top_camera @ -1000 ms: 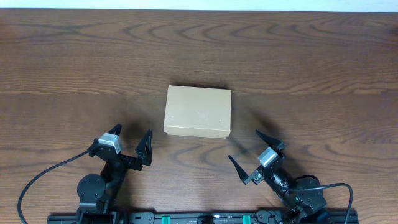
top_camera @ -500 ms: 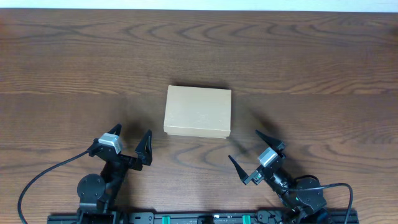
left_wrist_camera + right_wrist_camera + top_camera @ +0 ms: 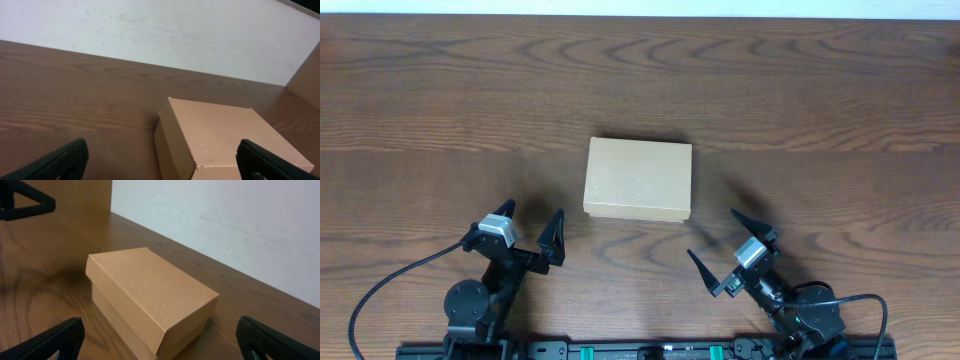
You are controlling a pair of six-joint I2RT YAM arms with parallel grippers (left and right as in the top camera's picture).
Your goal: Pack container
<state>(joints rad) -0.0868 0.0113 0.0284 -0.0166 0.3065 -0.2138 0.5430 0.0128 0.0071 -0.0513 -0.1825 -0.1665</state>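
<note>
Overhead: container (image 3: 638,179) lid down, mid tabletop (image 3: 820,90); left tool (image 3: 534,209) near-left of it, spread, empty; right tool (image 3: 711,232) near-right, spread, empty; neither touches the container. Left wrist: container ahead, right of centre; fingertips (image 3: 65,157) wide apart. Right wrist: container centred, closed, ahead.

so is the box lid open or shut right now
Shut. The container has its lid flat on top, rim overlapping the walls in both wrist views. Contents cannot be told.
</note>
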